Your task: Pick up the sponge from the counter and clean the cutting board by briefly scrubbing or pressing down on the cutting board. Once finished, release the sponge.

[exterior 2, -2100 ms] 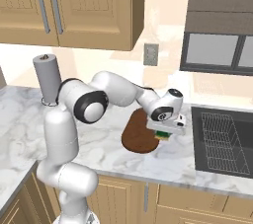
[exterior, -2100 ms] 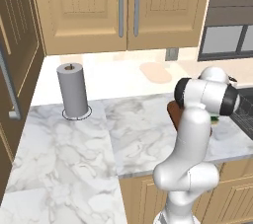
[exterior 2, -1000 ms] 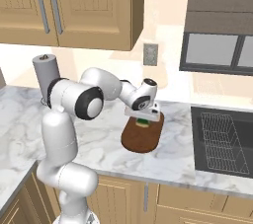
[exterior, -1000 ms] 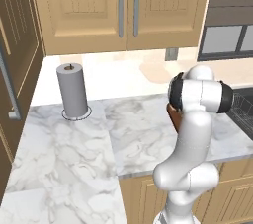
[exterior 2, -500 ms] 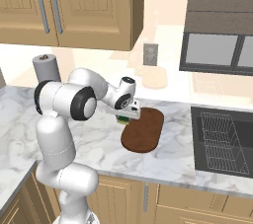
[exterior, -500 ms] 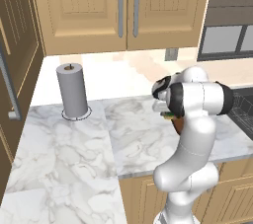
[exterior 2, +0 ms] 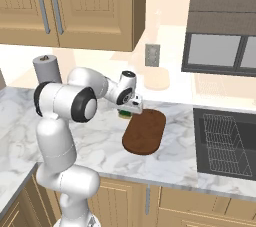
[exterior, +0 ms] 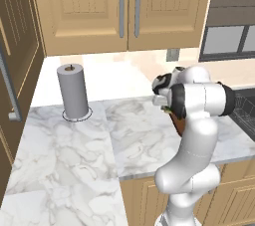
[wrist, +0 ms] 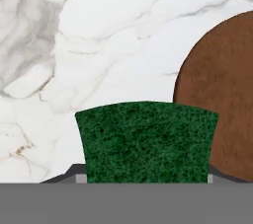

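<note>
Green-topped sponge (wrist: pixel 146 141) above white marble counter (wrist: pixel 99 55), just beside dark brown oval cutting board (exterior 2: pixel 145 131).

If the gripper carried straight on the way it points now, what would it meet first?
Probably the counter, just beside the cutting board. The gripper, shut on the sponge, points down at marble; depth is unclear.

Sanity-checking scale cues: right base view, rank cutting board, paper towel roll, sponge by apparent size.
1. Cutting board, clearly largest.
2. Paper towel roll, partly behind the arm.
3. Sponge, smallest, mostly covered by the tool.

Wooden cabinets (exterior: pixel 124 8), cream wall (exterior 2: pixel 165 31)
</note>
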Controlling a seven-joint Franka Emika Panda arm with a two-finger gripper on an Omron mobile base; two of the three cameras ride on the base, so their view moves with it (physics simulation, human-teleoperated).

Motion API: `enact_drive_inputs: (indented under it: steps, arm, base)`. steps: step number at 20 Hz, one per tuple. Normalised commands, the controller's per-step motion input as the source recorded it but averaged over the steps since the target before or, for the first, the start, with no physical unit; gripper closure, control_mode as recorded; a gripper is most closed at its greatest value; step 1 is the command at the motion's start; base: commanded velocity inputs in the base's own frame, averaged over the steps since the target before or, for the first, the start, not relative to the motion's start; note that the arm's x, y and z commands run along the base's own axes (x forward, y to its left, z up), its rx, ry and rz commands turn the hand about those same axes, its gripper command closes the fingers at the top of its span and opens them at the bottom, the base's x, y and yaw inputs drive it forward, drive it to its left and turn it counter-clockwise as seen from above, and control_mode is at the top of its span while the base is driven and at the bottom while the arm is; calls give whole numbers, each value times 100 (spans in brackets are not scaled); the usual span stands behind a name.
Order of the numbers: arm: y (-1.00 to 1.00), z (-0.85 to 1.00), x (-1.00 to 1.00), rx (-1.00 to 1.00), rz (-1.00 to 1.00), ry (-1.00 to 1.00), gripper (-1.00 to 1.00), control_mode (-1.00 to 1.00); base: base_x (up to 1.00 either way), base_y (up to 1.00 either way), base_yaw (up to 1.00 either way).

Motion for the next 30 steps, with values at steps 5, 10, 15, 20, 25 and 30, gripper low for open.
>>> enact_drive_inputs:
  steps: [5,10,15,20,25,30]
  arm:
    - [-31,41,50,0,-2,1,100,-100]
    - [-28,-16,25,0,-1,2,100,-100]
    - [-23,-67,-8,0,0,-12,100,-100]
    - [-16,-44,-3,0,0,-14,100,-100]
    - [-42,-15,7,0,-2,2,100,-100]
    - [-67,-3,14,0,-4,22,100,-100]
  base:
    - [0,0,0]
    - [0,0,0]
    - [0,0,0]
    - [0,0,0]
    - [0,0,0]
    - [0,0,0]
